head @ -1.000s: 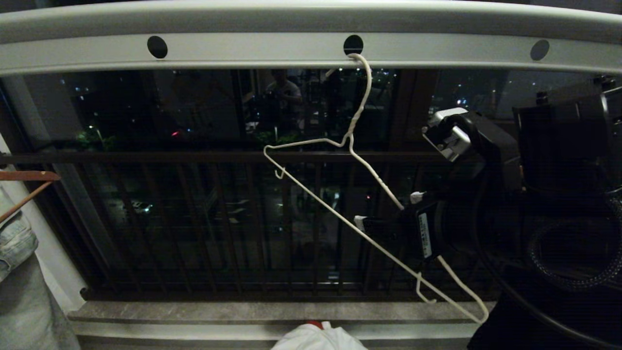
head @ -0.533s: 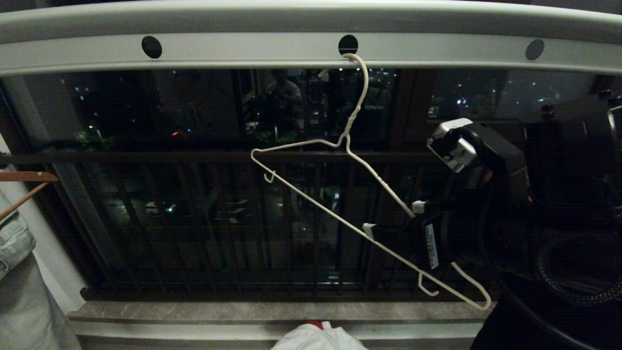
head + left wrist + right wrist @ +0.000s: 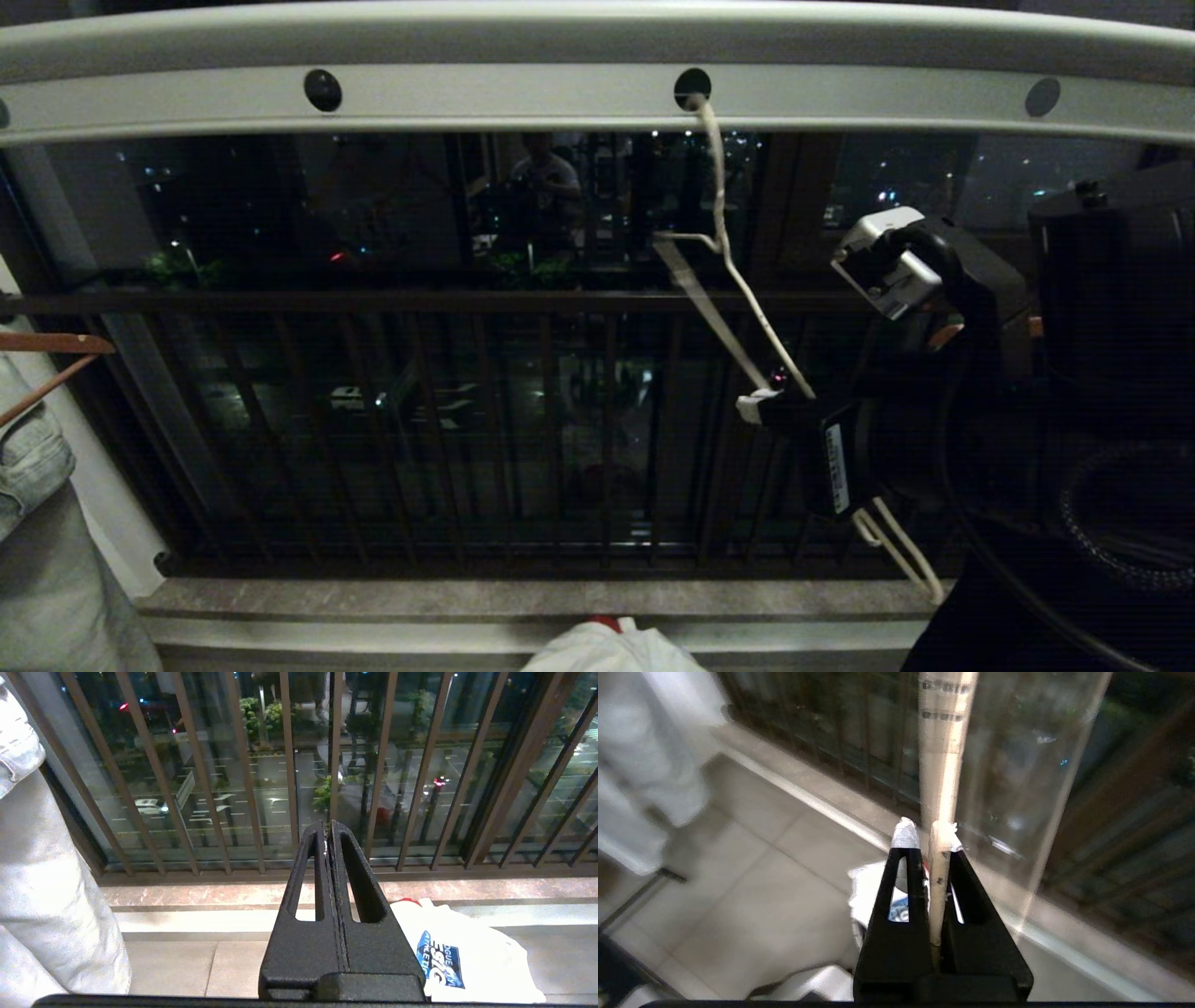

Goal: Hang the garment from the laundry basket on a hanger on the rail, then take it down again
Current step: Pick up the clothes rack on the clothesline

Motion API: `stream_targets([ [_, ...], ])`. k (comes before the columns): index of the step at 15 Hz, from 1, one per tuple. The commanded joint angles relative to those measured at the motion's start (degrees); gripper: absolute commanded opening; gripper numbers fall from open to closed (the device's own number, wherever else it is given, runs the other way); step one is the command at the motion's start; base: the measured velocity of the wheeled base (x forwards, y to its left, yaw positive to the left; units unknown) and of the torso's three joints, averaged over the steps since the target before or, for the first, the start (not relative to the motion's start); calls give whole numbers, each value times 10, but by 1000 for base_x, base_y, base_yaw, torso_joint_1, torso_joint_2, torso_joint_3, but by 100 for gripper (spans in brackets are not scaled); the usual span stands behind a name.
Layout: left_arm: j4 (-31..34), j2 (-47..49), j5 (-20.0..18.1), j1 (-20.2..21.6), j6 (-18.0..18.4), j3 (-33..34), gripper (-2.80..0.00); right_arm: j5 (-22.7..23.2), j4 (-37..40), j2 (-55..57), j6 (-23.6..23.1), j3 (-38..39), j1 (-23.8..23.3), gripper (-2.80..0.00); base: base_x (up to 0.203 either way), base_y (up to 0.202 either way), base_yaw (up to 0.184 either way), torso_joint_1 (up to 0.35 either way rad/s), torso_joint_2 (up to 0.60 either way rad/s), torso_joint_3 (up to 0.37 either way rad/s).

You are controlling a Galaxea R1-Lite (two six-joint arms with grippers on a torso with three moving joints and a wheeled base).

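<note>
Fingers of the right gripper [image 3: 761,408] are clamped on the hanger [image 3: 747,308], pinching its wire arm between the white-tipped pads [image 3: 903,835]. The hanger's hook sits in a round hole of the rail [image 3: 523,93], and its frame is turned nearly edge-on to the head camera, with the lower wires emerging below the gripper. Low down, the garment [image 3: 462,952] lies crumpled on the floor by the balcony sill, blue print showing. The left gripper [image 3: 329,833] is pressed shut and empty, facing the dark railing bars [image 3: 289,765]. A pale denim garment [image 3: 37,523] hangs at far left.
</note>
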Motion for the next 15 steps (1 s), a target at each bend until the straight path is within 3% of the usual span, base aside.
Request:
stream_targets([
  [1, 0, 0, 0, 0, 0, 0, -280, -1, 1, 0, 0, 0, 0, -280, 0, 0, 0, 0, 0, 0],
  [15, 0, 0, 0, 0, 0, 0, -280, 0, 5, -30, -12, 4, 1, -280, 0, 0, 0, 0, 0, 0],
])
